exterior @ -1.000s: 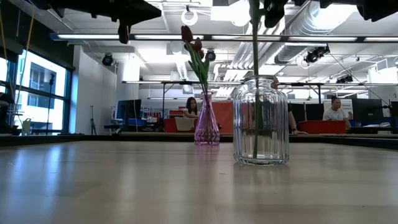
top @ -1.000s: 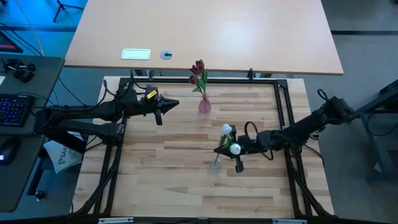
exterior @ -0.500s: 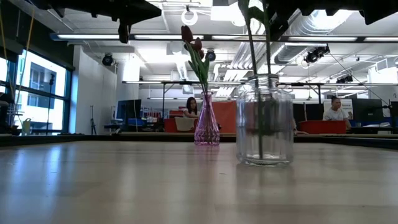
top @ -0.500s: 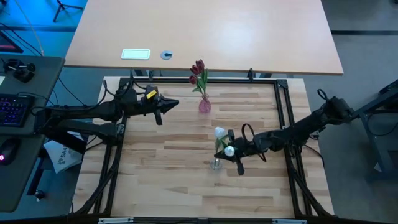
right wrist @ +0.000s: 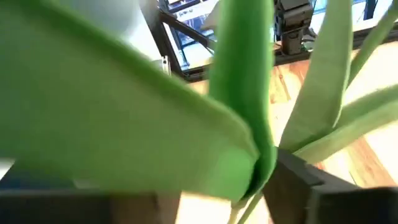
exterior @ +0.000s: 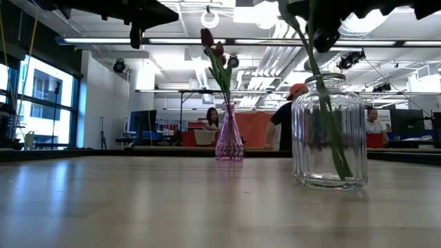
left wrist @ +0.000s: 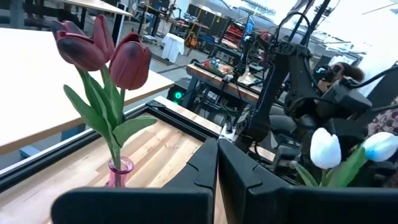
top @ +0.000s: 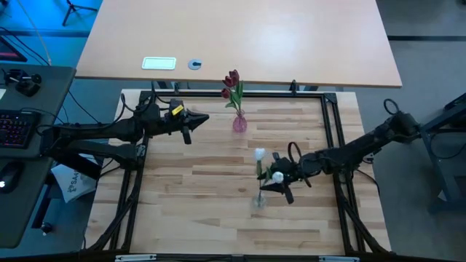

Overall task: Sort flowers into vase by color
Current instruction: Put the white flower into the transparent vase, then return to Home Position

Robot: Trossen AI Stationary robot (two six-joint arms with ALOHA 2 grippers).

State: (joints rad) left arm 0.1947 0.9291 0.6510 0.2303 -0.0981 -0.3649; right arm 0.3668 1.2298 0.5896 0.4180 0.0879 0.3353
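Dark red tulips (top: 231, 81) stand in a pink vase (top: 239, 123) at the far middle, their stems down its neck. They also show in the left wrist view (left wrist: 99, 50). A clear glass vase (top: 259, 201) stands nearer, right of middle. Two white tulips (top: 259, 153) (top: 277, 177) rise from it on slanting green stems (exterior: 329, 124). My right gripper (top: 282, 183) is just above this vase, opening among the stems and leaves. My left gripper (top: 188, 125) hovers left of the pink vase, shut and empty (left wrist: 217, 168). My right gripper is opening around a white tulip's green stem (right wrist: 261, 162), above the clear vase's mouth. It comes from the table's right side, almost level. Leaves fill its wrist view and hide the exact hold. The stem slants down into the vase (exterior: 337, 162).
A black frame (top: 331, 124) borders the wooden table top. A larger pale table (top: 240, 36) lies beyond the far edge. A person (exterior: 284, 124) passes in the room behind the vases.
The clear vase has slid toward the table's near edge and a little to the right. The white tulips in it now slant instead of standing upright. My right gripper has gone first left, then back right and nearer, staying at the stems.
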